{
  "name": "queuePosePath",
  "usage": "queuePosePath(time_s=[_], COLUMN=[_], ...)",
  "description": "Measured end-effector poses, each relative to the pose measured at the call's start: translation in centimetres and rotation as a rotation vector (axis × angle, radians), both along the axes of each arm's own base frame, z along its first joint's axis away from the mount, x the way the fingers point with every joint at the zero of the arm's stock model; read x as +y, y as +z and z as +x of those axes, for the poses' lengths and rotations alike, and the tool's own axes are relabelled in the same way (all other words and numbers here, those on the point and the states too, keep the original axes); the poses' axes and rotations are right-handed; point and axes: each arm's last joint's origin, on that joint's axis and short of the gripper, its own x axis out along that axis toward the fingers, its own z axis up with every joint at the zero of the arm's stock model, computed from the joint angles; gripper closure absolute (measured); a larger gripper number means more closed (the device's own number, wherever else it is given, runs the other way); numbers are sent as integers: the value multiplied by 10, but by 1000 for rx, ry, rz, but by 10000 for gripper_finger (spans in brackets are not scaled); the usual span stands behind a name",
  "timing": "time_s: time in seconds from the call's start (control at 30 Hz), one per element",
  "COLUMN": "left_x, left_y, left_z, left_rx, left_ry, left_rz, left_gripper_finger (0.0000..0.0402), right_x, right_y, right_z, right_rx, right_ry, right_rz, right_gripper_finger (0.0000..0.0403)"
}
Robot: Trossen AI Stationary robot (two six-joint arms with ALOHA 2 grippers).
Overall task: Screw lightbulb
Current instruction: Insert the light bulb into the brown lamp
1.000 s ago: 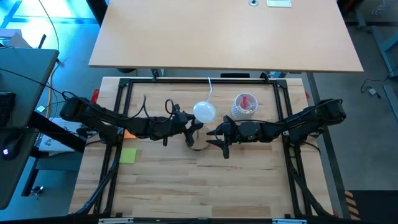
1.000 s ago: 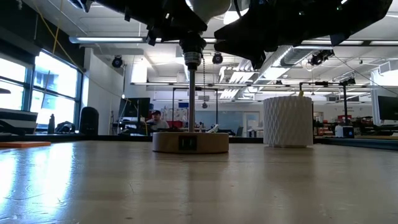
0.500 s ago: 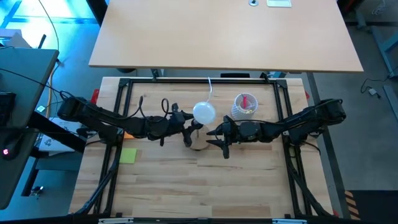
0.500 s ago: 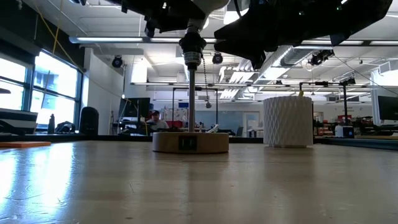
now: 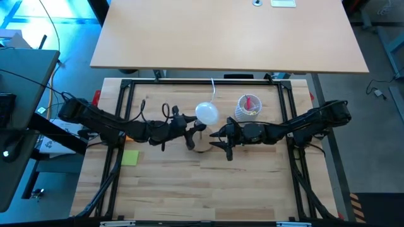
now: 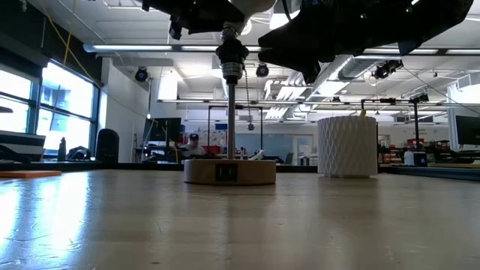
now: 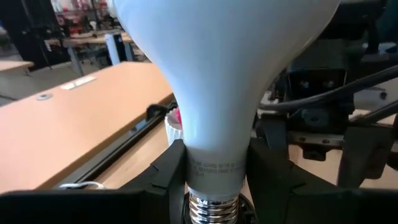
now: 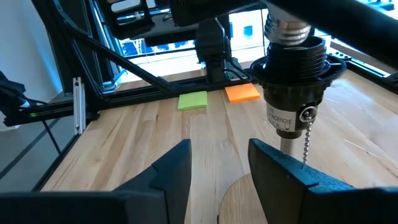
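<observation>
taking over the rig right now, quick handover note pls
Left hand: shut on the bulb, gripping its neck above the socket.
Right hand: open, empty, beside the lamp stem, above the wooden base.
Done: bulb's thread is in the socket, part of it still showing.
Left: finish screwing it in, let go, back both arms away.
White cup stands clear, behind the right hand.

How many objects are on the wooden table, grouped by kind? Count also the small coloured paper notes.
Lightbulb: 1
Lamp stand with wooden base and black socket: 1
White latticed cup: 1
Paper notes: 2, one green note and one orange note
Total: 5
</observation>
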Motion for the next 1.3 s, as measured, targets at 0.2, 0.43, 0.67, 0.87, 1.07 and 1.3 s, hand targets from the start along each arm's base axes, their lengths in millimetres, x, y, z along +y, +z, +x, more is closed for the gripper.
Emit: queuePosePath(time_s=[0.2, 0.43, 0.67, 0.87, 1.07, 1.3], left_x=[-1, 5, 14, 22, 28, 27], left_y=[-18, -26, -31, -38, -47, -53], left_z=[-15, -28, -23, -18, -12, -9], left_rx=[-167, -325, -311, -304, -305, -305], left_ry=[-28, -98, -124, -123, -135, -145], left_rz=[2, -15, -34, -53, -99, -97], left_gripper_finger=[280, 280, 280, 280, 280, 280], right_x=[0, 0, -1, -1, -1, -1], right_y=[0, 2, 6, 6, 6, 6], right_z=[0, 0, 1, 1, 1, 1], right_rx=[0, -18, -60, -60, -60, -59], right_ry=[0, -1, -3, -3, -2, -2], right_rz=[0, 3, 5, 8, 5, 3], right_gripper_finger=[247, 247, 247, 247, 247, 247])
